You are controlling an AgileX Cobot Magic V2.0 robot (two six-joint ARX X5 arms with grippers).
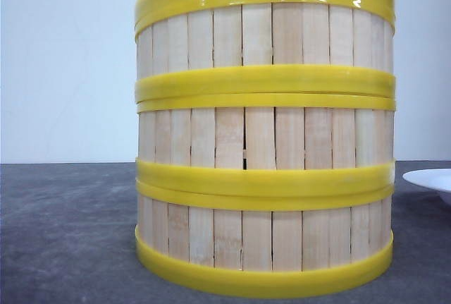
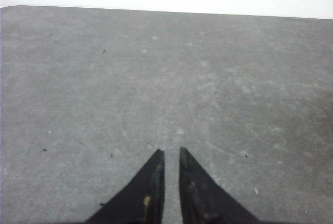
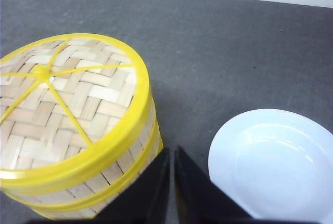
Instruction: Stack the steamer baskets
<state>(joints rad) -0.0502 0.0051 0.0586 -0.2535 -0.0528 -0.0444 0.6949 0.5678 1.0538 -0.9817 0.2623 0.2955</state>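
Front view: three steamer baskets stacked on counter; both tools, left and right, nearly together, empty.

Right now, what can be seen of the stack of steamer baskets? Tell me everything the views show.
The stack of steamer baskets stands upright on the grey table, three tiers high and neatly aligned. Each tier has walls of pale vertical wooden slats between thick glossy yellow rims. On top sits a woven pale lid with a yellow rim and thin yellow spokes from a central hub. A white plate lies beside it, apart. The right gripper is near the stack's wall, not holding it.
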